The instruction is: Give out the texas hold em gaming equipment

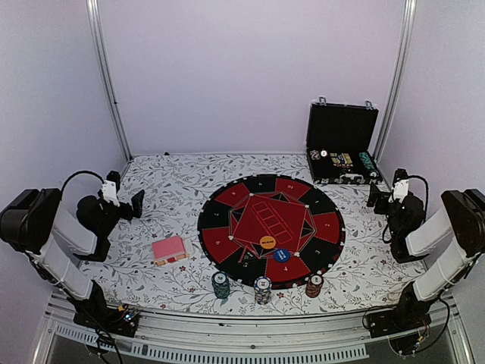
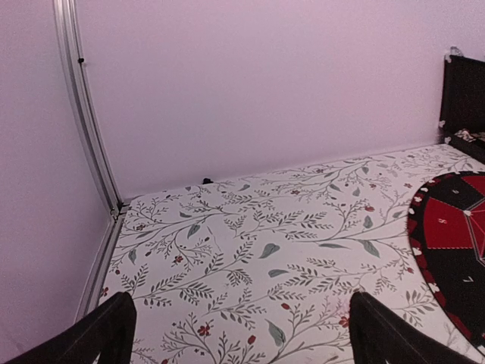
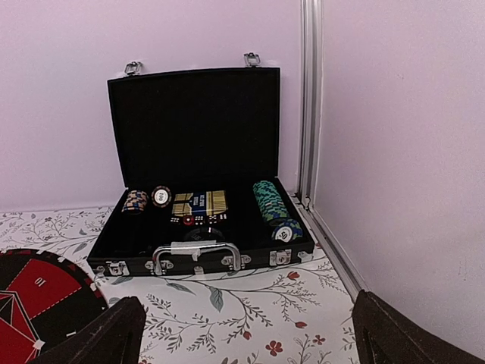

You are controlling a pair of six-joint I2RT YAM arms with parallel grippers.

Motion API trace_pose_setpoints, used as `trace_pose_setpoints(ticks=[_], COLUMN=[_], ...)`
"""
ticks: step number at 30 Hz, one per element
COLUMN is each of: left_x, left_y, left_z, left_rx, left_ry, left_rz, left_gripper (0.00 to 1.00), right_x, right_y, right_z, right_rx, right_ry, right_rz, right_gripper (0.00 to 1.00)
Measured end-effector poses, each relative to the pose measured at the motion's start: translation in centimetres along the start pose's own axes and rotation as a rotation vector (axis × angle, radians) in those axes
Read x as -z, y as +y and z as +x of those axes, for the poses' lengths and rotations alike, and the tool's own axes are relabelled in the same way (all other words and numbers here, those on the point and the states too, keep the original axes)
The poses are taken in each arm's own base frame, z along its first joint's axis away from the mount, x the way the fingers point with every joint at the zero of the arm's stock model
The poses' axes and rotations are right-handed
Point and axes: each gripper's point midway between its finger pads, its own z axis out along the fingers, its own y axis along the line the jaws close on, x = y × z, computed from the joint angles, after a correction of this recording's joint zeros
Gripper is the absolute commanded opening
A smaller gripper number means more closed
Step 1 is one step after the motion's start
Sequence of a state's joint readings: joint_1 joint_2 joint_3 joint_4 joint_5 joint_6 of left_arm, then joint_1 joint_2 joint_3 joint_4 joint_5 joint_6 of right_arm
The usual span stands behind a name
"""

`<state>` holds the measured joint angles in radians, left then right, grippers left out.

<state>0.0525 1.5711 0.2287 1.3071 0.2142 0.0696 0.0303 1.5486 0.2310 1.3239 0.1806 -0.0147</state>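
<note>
L wrist view: floral cloth [image 2: 265,227] w/ red-black mat [image 2: 447,227] at right edge; black case [image 2: 462,91] behind mat; metal rail [image 2: 83,129] far left of mat; left gripper [image 2: 241,303] near-left of mat, jaws wide apart

Pink cards [image 1: 168,249]; red-and-black mat [image 1: 261,212]; black case [image 3: 193,121]; white leaf-patterned tablecloth [image 2: 250,250]

Round mat [image 1: 227,220] at centre of table [image 1: 167,182]. Open case [image 1: 342,129] behind mat, far right corner, near back wall. Inside case: chip row [image 3: 271,206] at right end, card packs [image 3: 198,203] in middle. Card deck [image 1: 169,249] left of mat, apart from it. On mat's near part: rear disc [image 1: 267,242], front disc [image 1: 282,255] just right of it. Along mat's near rim: left stack [image 1: 220,285], middle stack [image 1: 262,289], right stack [image 1: 314,285].
</note>
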Motion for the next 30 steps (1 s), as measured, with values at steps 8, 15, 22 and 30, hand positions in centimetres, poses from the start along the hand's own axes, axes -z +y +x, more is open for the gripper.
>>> trace_pose_setpoints(ticks=[8,15,22,30], left_x=[0.0,0.0,-0.2,-5.0], left_y=[0.0,0.0,0.1,2.2], left_z=[0.0,0.0,0.0,-5.0], left_rx=[0.000,0.000,0.013,-0.007], left_ry=[0.000,0.000,0.012,0.079], left_rz=[-0.002,-0.002,-0.002,0.029], left_gripper=[1.00,1.00,1.00,1.00], right_x=[0.0,-0.1,-1.3,-2.9], right_y=[0.1,-0.3,-0.6,0.5], right_z=[0.0,0.4,-4.9,-9.2], right_rx=[0.000,-0.001,-0.054,-0.198], right_ry=[0.000,0.027,-0.015,0.028], right_rz=[-0.004,0.022,0.051,0.017], right_gripper=[0.99,0.99,0.99,0.99])
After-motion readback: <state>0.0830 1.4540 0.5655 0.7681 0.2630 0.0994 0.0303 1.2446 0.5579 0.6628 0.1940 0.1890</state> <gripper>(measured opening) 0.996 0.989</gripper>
